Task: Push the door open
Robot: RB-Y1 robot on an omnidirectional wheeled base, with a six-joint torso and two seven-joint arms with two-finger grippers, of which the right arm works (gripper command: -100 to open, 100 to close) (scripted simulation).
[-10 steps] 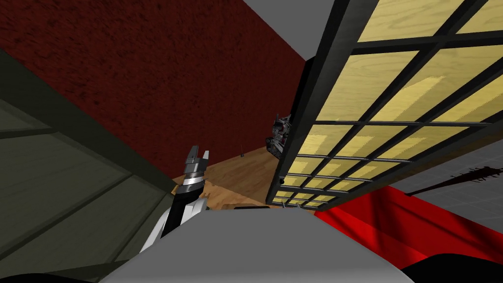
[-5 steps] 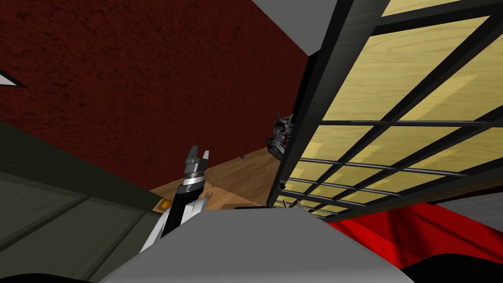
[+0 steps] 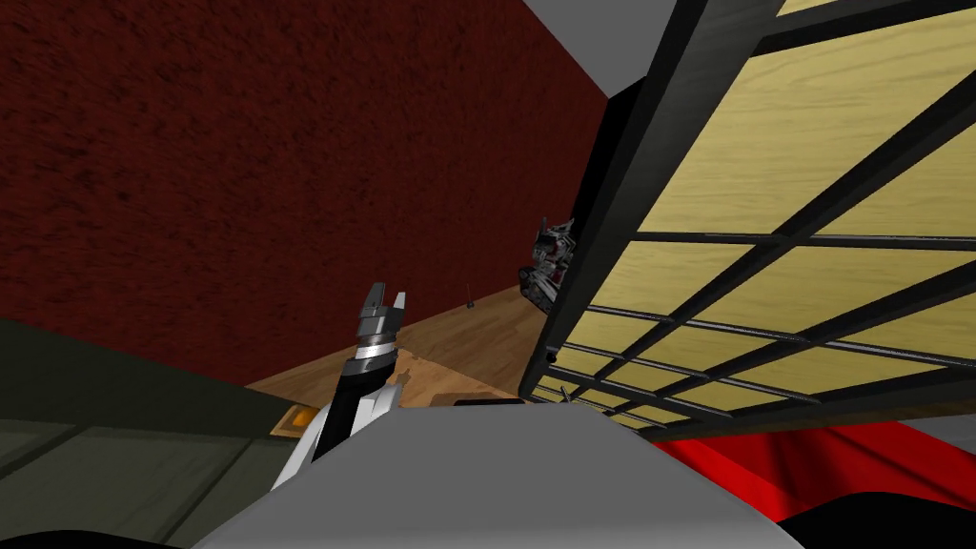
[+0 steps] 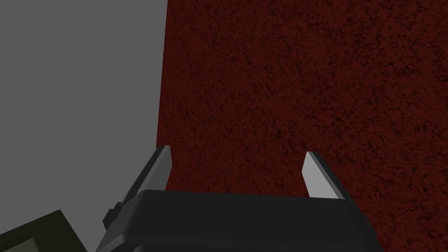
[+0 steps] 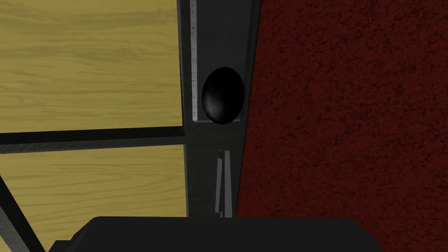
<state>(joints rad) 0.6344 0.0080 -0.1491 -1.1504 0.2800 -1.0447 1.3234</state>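
Head view: the gridded door (image 3: 743,124) with yellow wood panes stands angled on the right. There's a strip of wooden floor (image 3: 467,334) between its dark edge and the dark red wall (image 3: 286,143). A small grey-red object (image 3: 550,265) sits by that edge. Left wrist: left tool (image 3: 386,301) spread wide, empty. Right wrist: right tool (image 5: 223,153) pinched closed, empty, just below the door's black knob (image 5: 223,95).

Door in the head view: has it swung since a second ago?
Yes. The door has swung: its lower rail now covers more of the red floor area, sweeping down the picture.
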